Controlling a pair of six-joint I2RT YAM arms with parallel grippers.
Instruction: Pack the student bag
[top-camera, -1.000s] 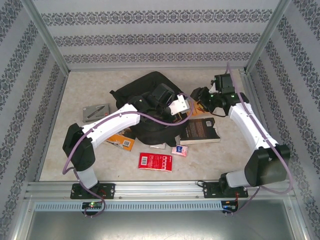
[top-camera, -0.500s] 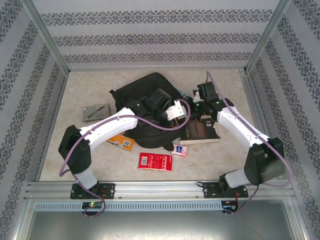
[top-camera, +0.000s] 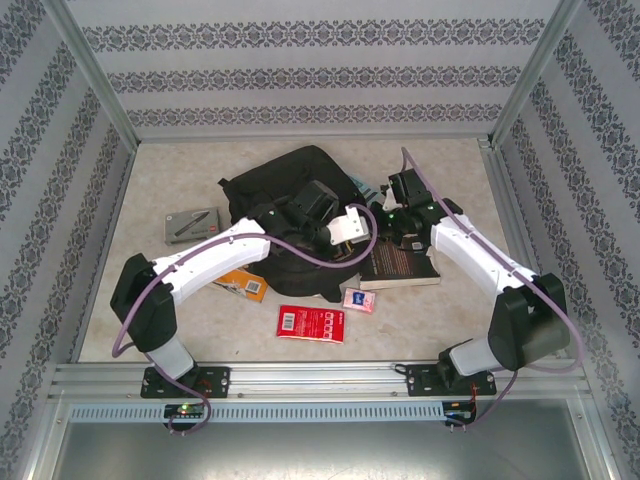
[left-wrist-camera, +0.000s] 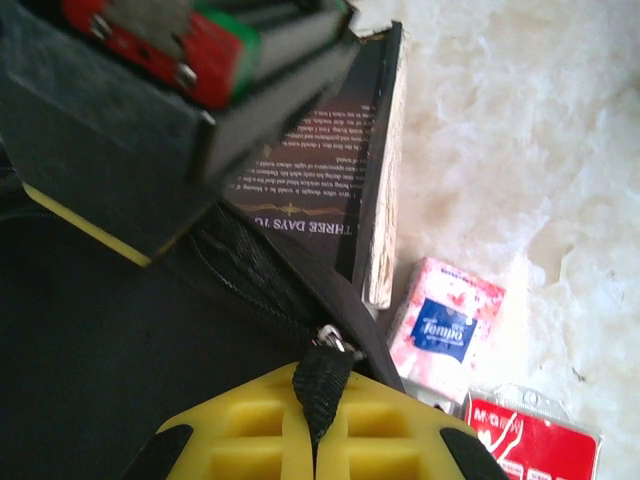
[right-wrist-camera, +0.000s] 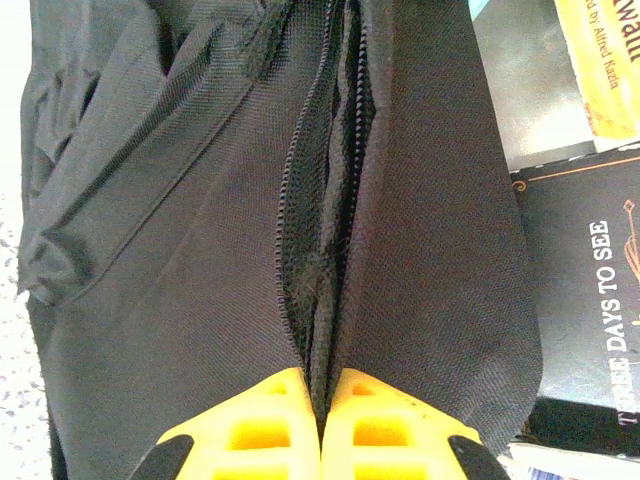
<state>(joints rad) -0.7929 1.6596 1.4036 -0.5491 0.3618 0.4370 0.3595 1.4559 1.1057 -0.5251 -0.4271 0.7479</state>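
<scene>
Over on the left, a grey case (top-camera: 190, 224) and an orange book (top-camera: 245, 283) lie on the table (top-camera: 195, 326). The left gripper (left-wrist-camera: 318, 420) stays clamped tight on the black zipper pull (left-wrist-camera: 322, 375) of the student bag (top-camera: 290, 175), which sits mid-table towards the back, under both arms. In front of it lie a red M&G packet (top-camera: 311, 323) and a Tempo tissue pack (left-wrist-camera: 447, 325), and the dark book "Three Days to See" (top-camera: 400, 262) lies against the bag's right side.

The change is on the right. Within the last 1 second that arm swung in, and the right gripper (right-wrist-camera: 322, 390), half open then, has pinched closed on the bag's fabric at the zipper line (right-wrist-camera: 325, 200), where the teeth gape a little. With 2 holds on the bag, I'd guess the zip gets pulled wider next. The items all lie outside, so packing looks barely begun.
</scene>
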